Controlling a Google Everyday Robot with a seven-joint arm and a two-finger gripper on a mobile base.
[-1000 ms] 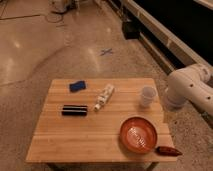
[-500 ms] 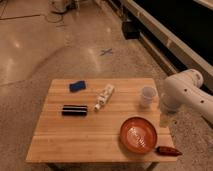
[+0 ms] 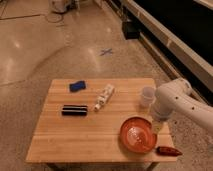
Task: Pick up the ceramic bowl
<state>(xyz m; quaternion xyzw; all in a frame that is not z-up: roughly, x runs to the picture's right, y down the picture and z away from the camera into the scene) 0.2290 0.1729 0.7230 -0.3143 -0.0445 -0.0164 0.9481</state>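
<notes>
The ceramic bowl [image 3: 136, 134] is wide, shallow and orange-red with a shiny inside. It sits on the wooden table [image 3: 90, 135] near the front right corner. My white arm [image 3: 176, 101] reaches in from the right. The gripper [image 3: 158, 126] points down at the bowl's right rim, just behind and to the right of it. It holds nothing that I can see. A small translucent white cup [image 3: 147, 96] stands behind the bowl, close to the arm.
A small red object [image 3: 167, 150] lies at the table's front right corner. A white tube [image 3: 104, 97], a black box [image 3: 74, 109] and a blue object [image 3: 76, 86] lie mid-table and left. A blue cross [image 3: 106, 51] marks the floor beyond.
My arm has swung left and down from the table's right side, bringing the gripper close to the bowl's right rim. The objects on the table have not moved.
</notes>
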